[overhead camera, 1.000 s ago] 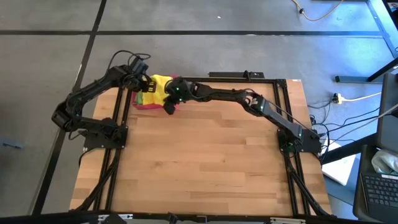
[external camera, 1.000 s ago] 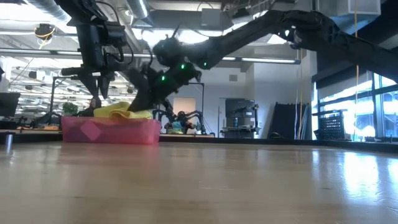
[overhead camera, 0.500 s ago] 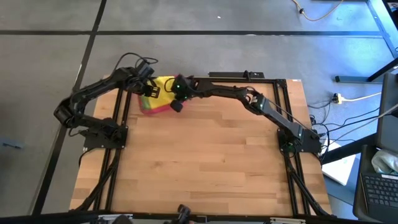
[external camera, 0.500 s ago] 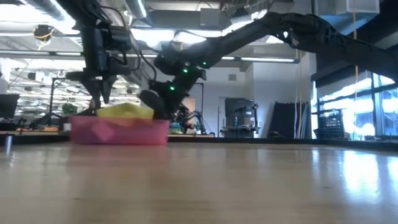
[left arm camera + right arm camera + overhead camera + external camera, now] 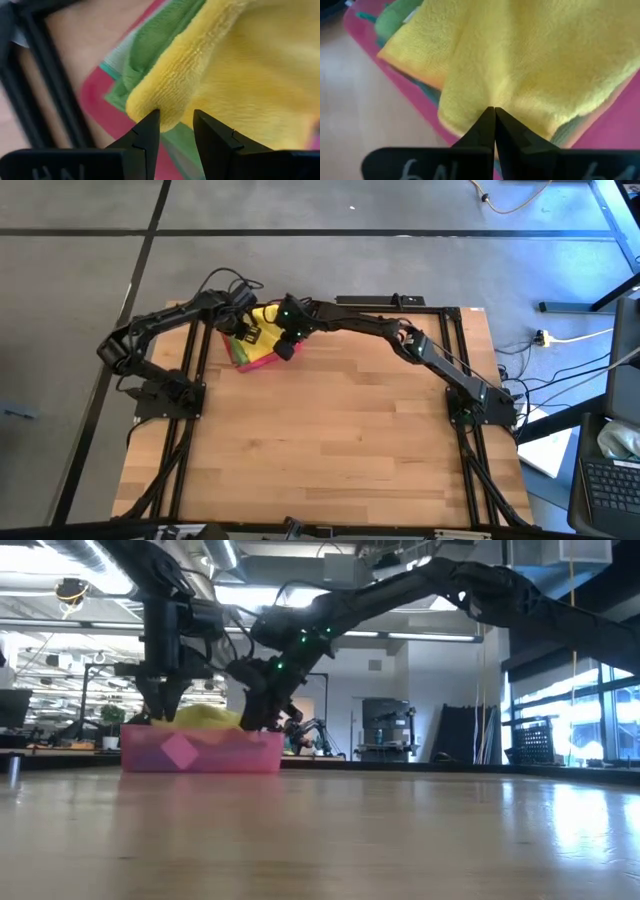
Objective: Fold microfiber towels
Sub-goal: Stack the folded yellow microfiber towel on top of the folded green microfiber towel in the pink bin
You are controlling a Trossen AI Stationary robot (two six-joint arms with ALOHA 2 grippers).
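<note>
A pink-red tray (image 5: 262, 361) (image 5: 200, 753) stands on the wood at the table's far left and holds a stack of microfiber towels. A yellow towel (image 5: 262, 318) (image 5: 240, 65) (image 5: 520, 50) lies on top, with a green towel (image 5: 150, 45) (image 5: 395, 20) under it. My left gripper (image 5: 246, 337) (image 5: 176, 117) points down over the stack, open, its fingers on either side of the yellow towel's corner (image 5: 145, 102). Whether they touch it I cannot tell. My right gripper (image 5: 285, 348) (image 5: 494, 109) is shut, its tips on the yellow towel. My right gripper meets the top yellow towel at a spot (image 5: 487, 97) a little in from its edge. There the cloth gathers into a low ridge that runs up to the shut fingertips. The fingers slant down from the table's right. The towel lies on the stack in the tray.
The table's black frame rail (image 5: 45, 90) runs close by the tray on its left. Bare wood (image 5: 330, 440) spreads across the middle and near part of the table. The low view shows the room behind the table.
The tray with its towels has slid a little toward the table's right and near edges and has turned somewhat. My left gripper has followed it toward the right and come down over the stack. My right gripper has tipped steeper, staying shut at the tray.
</note>
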